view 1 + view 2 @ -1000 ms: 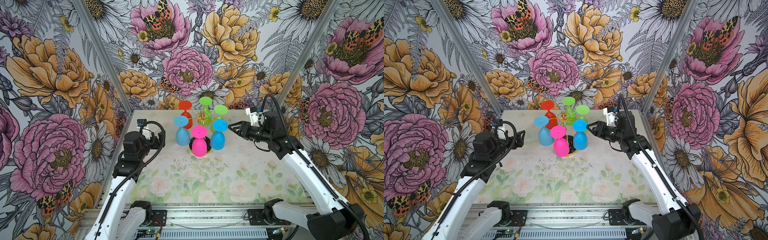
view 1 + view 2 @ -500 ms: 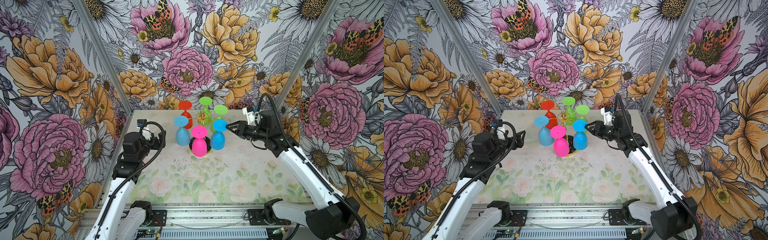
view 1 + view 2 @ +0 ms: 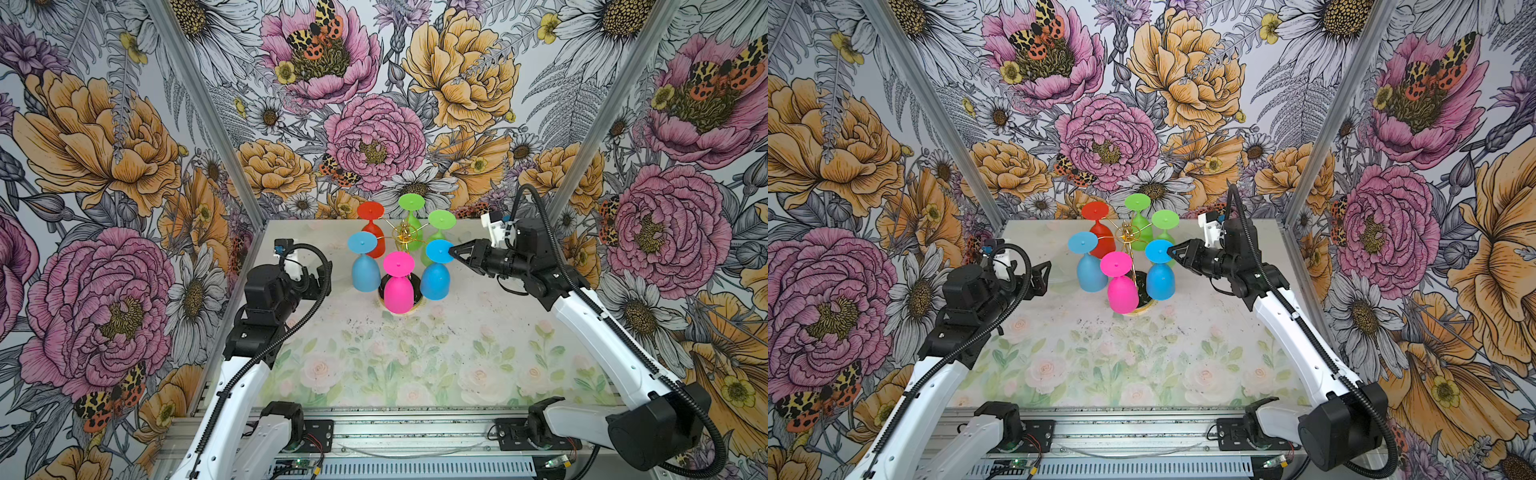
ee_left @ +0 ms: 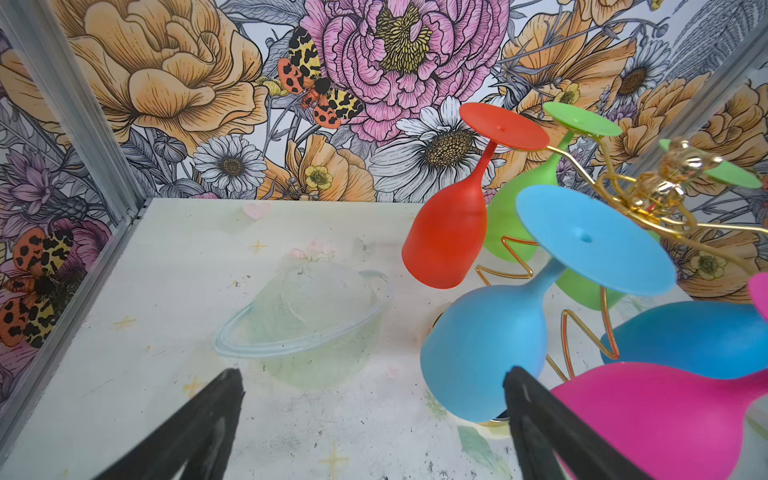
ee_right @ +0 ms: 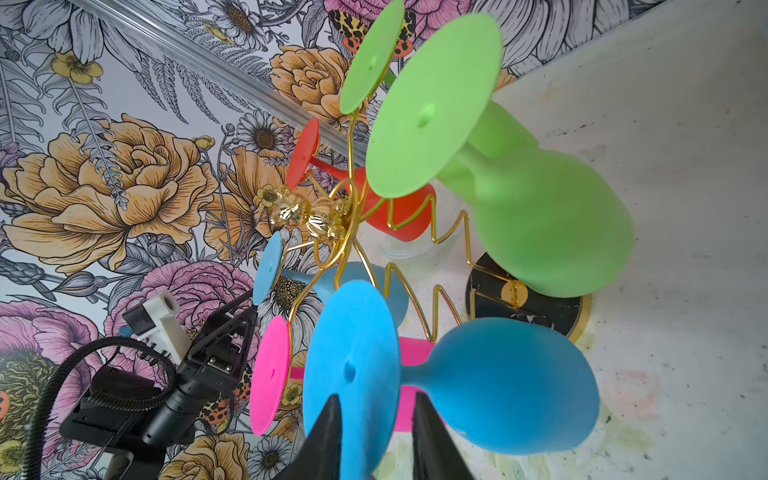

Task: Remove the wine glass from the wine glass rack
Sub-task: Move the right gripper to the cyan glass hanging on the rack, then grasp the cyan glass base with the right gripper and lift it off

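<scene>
Loaded rack point(image 3: 404, 237) at worktop point(image 3: 415, 353) 12 o'clock. Right claw point(image 3: 453, 251) narrow, straddling foot point(image 5: 353, 365) of blue glass point(image 3: 435, 280) hung bowl-down at rack's 4 o'clock, not clamped. Foot likely chosen for sliding it outward. Left claw point(image 4: 374, 380) wide, idle, 9 o'clock.

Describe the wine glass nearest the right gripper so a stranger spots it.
On the floral table stands a gold wire rack hung with six inverted coloured glasses. Pick the deeper blue wine glass, its foot disc at the right gripper; the paler blue glass hangs further left.
</scene>
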Robot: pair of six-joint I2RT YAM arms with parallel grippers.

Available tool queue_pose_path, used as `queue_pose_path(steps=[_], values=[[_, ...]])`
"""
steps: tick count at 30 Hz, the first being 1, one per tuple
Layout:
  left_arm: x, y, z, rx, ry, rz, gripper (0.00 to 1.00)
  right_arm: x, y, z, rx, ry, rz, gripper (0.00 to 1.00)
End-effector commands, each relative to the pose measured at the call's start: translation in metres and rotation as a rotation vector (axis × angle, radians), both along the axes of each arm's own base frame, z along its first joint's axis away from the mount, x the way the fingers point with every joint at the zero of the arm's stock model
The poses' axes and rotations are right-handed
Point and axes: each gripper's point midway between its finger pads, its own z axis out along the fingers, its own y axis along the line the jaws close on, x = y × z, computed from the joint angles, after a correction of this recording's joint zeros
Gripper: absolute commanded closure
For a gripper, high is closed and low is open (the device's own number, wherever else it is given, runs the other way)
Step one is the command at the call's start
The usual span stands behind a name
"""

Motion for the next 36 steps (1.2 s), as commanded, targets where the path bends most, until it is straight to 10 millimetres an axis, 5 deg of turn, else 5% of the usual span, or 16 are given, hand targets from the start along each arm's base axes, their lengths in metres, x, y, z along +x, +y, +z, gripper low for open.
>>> queue_pose_path(steps=[1, 20, 36], values=[[-0.004, -0.005, 0.000, -0.013, 0.001, -0.022, 0.01, 0.002, 0.005, 0.006, 0.015, -0.025, 0.015, 0.72], [-0.005, -0.004, 0.000, -0.010, -0.005, -0.017, 0.01, 0.002, 0.006, 0.008, 0.041, -0.011, 0.009, 0.95], [-0.006, -0.004, 0.001, -0.006, -0.009, -0.015, 0.01, -0.004, 0.012, 0.026, 0.148, -0.005, 0.019, 1.00]])
